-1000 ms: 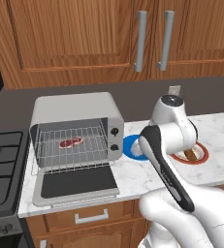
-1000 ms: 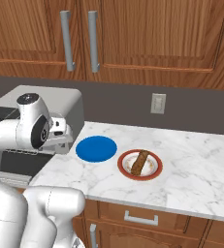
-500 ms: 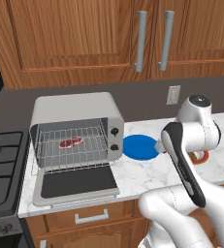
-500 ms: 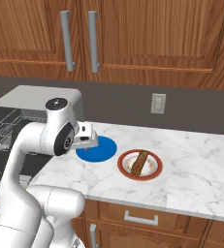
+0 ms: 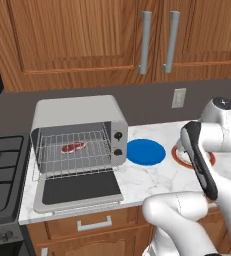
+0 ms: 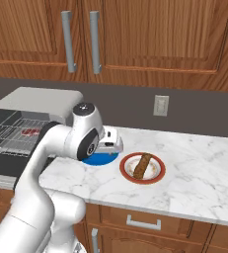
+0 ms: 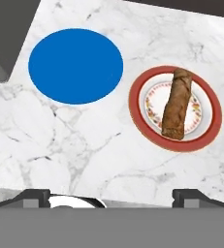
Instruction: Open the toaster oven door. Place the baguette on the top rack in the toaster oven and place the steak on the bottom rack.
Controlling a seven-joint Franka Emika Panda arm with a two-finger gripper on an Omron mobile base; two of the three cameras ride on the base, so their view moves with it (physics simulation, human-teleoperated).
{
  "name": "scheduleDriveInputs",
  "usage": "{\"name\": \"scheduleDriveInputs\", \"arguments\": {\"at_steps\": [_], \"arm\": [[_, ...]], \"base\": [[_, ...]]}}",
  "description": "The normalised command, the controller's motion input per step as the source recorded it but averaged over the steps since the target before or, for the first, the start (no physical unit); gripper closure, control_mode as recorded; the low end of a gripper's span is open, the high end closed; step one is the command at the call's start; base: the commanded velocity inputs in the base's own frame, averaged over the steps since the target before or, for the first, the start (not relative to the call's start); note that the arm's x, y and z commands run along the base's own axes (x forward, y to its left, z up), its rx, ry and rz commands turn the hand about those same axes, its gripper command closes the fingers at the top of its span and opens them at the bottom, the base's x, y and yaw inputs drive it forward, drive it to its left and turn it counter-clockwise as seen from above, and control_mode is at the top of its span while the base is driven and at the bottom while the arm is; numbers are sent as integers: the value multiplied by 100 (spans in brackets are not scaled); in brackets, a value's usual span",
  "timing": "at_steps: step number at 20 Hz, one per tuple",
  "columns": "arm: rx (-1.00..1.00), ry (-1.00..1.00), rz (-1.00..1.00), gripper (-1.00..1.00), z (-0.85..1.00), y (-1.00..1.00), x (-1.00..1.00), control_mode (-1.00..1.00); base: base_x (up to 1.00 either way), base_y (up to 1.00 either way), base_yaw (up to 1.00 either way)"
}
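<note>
The two-finger gripper (image 7: 111, 193) hangs with jaws spread wide and empty above the white marble counter (image 7: 84, 145). Beyond it, the brown baguette (image 7: 177, 102) lies on a red-rimmed plate (image 7: 138, 116), right of the blue round plate (image 7: 75, 65). Left of the blue plate, the grey toaster oven (image 5: 77, 135) stands with its door (image 5: 79, 189) down, the red steak (image 5: 73, 146) on a wire rack.

Bare table (image 7: 99, 145) surrounds the baguette's plate; the toaster oven door (image 5: 81, 188) lies open, top rack (image 5: 72, 141) seemingly unobstructed.
</note>
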Motion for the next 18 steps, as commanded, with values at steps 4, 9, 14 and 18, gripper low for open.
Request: {"name": "scheduleDriveInputs", "arguments": {"at_steps": [4, 9, 14, 18], "arm": [[2, 0, -20, -100, -12, -52, 37, -100], [0, 2, -22, -100, -27, -36, 50, -100], [1, 9, -15, -100, -35, -40, 53, -100], [1, 10, -11, -100, -44, -37, 53, -100]], "base": [[0, 0, 0], [0, 0, 0], [0, 0, 0], [0, 0, 0]]}}
